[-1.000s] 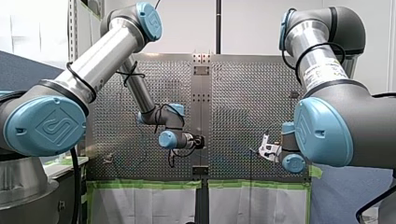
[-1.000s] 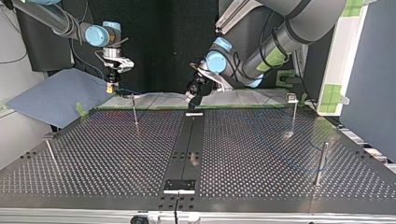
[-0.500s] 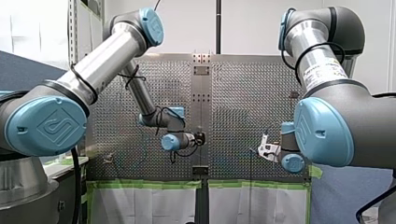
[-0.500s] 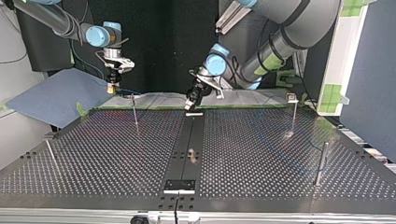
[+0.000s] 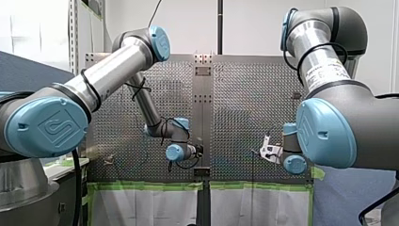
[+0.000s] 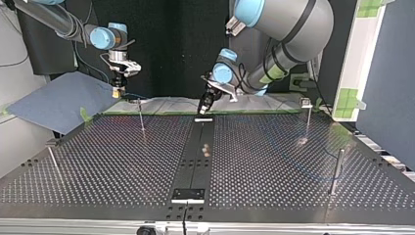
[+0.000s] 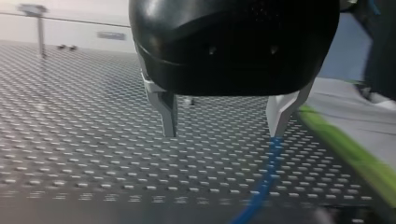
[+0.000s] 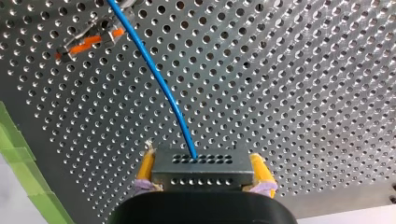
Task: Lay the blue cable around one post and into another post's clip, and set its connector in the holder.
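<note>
At the top view's upper left, the right gripper [image 8: 203, 175] has its yellow pads clamped on the grey, hole-studded metal connector [image 8: 201, 164]. The thin blue cable [image 8: 159, 79] arcs out of it toward a small orange-marked clip [image 8: 88, 42]. The black left gripper [image 7: 224, 123] hangs low over the far middle of the table, its metal fingers [image 7: 167, 109] apart and empty. The cable runs under one fingertip, not between the two.

From here it looks like a pick-up of the cable. That gripper wants nudging sideways until the cable sits centred, then closing low without scraping.

The perforated metal table [image 6: 274, 161] is edged with green tape [image 6: 254, 112]. Thin posts [image 6: 308, 117] stand about, and a blue sheet [image 6: 58, 103] lies at the left.
</note>
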